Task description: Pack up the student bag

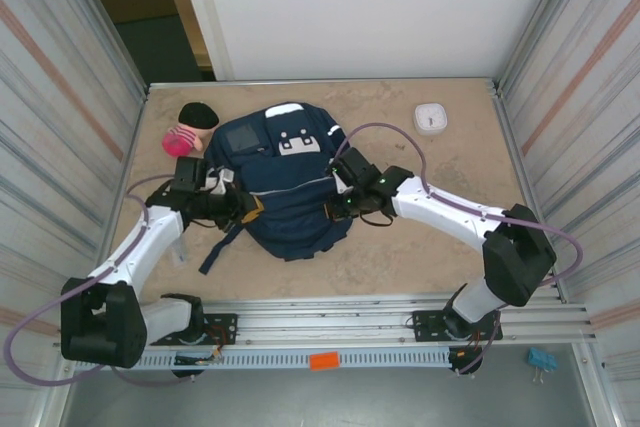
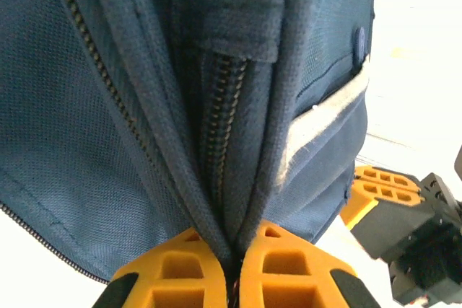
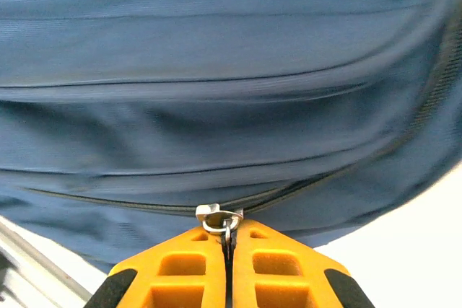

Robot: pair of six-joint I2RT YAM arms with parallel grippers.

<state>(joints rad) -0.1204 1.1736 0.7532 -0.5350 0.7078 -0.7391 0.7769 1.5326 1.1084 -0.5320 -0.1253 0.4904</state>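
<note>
Left gripper (image 2: 232,279) first: its yellow pads (image 2: 173,279) are pressed together on a ridge of navy cloth where the two sides of a zip (image 2: 225,113) meet, so it pinches the student bag (image 1: 290,182) itself. Across the bag's near end, the right gripper (image 3: 227,239) is likewise closed, clamping the small metal zip pull (image 3: 219,216) of another seam. The bag lies flat in the middle of the table (image 1: 420,257), its near end between the two grippers and its white-patched front pocket toward the far wall. I judge it soft and floppy (the cloth puckers wherever a pad bites), light while unfilled, and apt to bunch or slide under a tug. One hold on the fabric beside the zip to brace and the other on the pull seems the sensible way to take it. Beyond its far left corner sits a pink object with a black cap (image 1: 190,130), touching or just beside it. Far right, well apart, lies a small white object (image 1: 431,118).
</note>
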